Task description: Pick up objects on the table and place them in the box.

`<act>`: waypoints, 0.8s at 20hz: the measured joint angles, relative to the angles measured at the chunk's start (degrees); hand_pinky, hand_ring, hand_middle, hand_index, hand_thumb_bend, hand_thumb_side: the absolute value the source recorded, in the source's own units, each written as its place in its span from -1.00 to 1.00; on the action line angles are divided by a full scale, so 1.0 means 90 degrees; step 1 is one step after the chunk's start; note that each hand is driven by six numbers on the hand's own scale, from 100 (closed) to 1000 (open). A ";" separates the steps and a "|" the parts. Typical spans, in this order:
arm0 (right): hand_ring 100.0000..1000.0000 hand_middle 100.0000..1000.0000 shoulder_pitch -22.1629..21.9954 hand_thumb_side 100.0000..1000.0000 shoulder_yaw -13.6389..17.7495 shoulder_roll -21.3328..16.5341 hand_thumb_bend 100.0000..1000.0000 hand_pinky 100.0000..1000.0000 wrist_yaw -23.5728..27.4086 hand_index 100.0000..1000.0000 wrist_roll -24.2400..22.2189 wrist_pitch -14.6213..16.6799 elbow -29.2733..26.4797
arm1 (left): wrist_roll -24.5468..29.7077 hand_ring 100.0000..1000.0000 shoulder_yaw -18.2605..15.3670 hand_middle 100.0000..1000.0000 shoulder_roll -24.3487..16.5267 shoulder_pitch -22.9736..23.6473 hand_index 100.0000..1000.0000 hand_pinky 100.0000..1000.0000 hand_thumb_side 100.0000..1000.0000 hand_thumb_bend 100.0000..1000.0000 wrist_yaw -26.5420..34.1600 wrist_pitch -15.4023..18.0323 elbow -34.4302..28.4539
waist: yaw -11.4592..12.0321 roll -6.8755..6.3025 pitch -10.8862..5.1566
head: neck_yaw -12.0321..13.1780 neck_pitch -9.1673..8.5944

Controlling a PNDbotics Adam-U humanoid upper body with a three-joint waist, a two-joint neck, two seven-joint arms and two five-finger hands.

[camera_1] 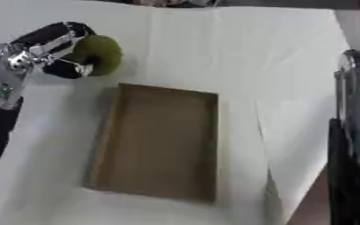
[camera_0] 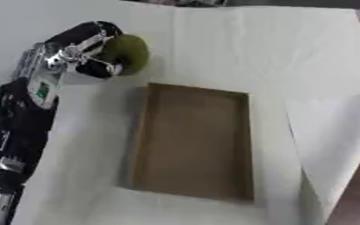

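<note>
Only left hand (camera_0: 87, 48) curled round green round object (camera_0: 131, 52), partly hiding it; box (camera_0: 192, 140) beside.

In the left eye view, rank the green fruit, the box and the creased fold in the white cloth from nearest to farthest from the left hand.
1. Green fruit: held in the left hand, its fingers curled round it, at upper left.
2. Box: in the middle, just below and right of the hand, nothing inside it.
3. Fold in the white cloth: farthest, beyond the box's right side.
</note>
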State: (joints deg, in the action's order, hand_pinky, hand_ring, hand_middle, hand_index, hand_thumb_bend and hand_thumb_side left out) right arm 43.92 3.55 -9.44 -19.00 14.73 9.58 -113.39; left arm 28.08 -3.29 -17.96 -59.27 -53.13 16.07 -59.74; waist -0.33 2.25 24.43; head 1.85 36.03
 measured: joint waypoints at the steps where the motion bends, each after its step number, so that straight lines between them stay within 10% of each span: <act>1: -0.05 0.27 -0.0009 0.04 0.0001 0.0000 -1.00 0.62 0.0000 0.46 0.0001 0.0000 0.0000 | 0.0059 0.69 0.0001 0.43 0.0000 0.0016 0.48 0.68 -0.56 -1.00 0.0104 -0.0025 -0.0023 | 0.0002 0.0002 -0.0001 | 0.0000 0.0016; 10: -0.04 0.27 -0.0021 0.04 0.0034 0.0000 -1.00 0.62 -0.0001 0.46 0.0032 -0.0023 0.0000 | 0.0015 0.26 0.0117 -0.04 -0.0012 0.0090 0.21 0.28 -0.34 -1.00 0.0781 -0.0150 -0.0541 | 0.0043 0.0042 -0.0029 | -0.0030 0.0030; 16: -0.04 0.26 -0.0043 0.04 0.0076 0.0000 -1.00 0.62 -0.0023 0.46 0.0051 -0.0012 0.0000 | -0.0551 0.23 0.0287 -0.04 -0.0068 0.0113 0.21 0.25 -0.71 -1.00 0.0706 0.0100 -0.1256 | 0.0059 0.0048 -0.0081 | -0.0064 0.0083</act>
State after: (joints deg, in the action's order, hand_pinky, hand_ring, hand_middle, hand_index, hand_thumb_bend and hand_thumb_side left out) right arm 43.53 4.23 -9.44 -19.21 15.19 9.46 -113.39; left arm 23.12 -0.70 -18.58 -58.26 -46.77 16.98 -71.05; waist 0.20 2.68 23.70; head 1.28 36.78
